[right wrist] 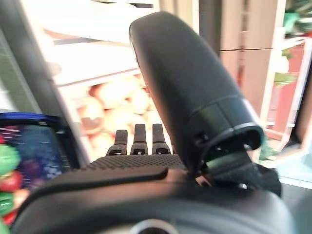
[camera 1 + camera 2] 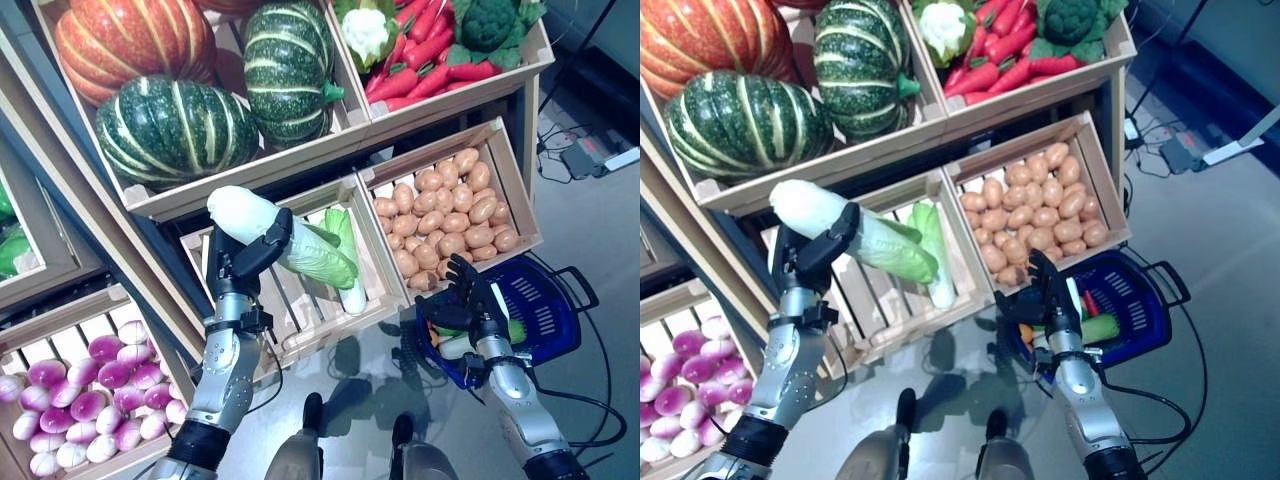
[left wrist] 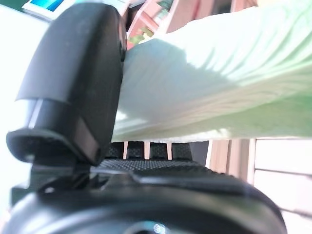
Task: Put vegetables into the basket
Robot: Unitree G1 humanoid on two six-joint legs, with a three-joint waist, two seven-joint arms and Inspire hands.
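Partly done: blue basket at 4 o'clock already holding a few vegetables, with a napa cabbage gripped in the curled fingers of the left hand above the slatted crate, well apart from the basket. Right hand hovering open over the basket's near rim, likely in the way of the drop; potatoes at 2 o'clock, squashes at 11, one more cabbage in the crate
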